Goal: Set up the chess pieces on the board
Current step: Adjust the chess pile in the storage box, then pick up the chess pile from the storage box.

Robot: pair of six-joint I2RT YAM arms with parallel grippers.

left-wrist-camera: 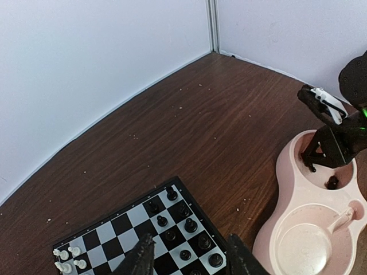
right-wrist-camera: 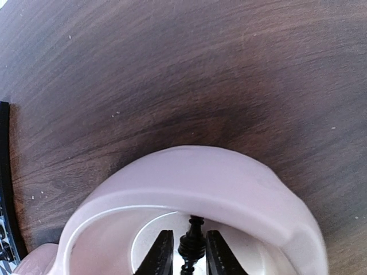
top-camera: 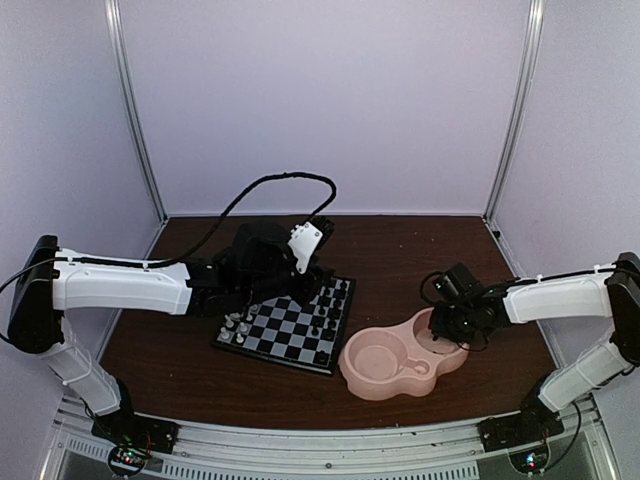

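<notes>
Pickup underway in the glossy pink double-bowl dish (right-wrist-camera: pixel 200 172): the right end effector (right-wrist-camera: pixel 189 236) straddles a turned black chess piece (right-wrist-camera: pixel 192 247), fingers flanking its collar; whether it's gripped, I cannot tell. The left end effector (left-wrist-camera: pixel 192 260) hovers, jaws apart and empty, over the checkered board (left-wrist-camera: pixel 123 229) lying centre-left on the wood-grain desk (left-wrist-camera: pixel 229 114). Black chessmen (left-wrist-camera: pixel 189 224) and white chessmen (left-wrist-camera: pixel 64 255) stand at opposite edges.
</notes>
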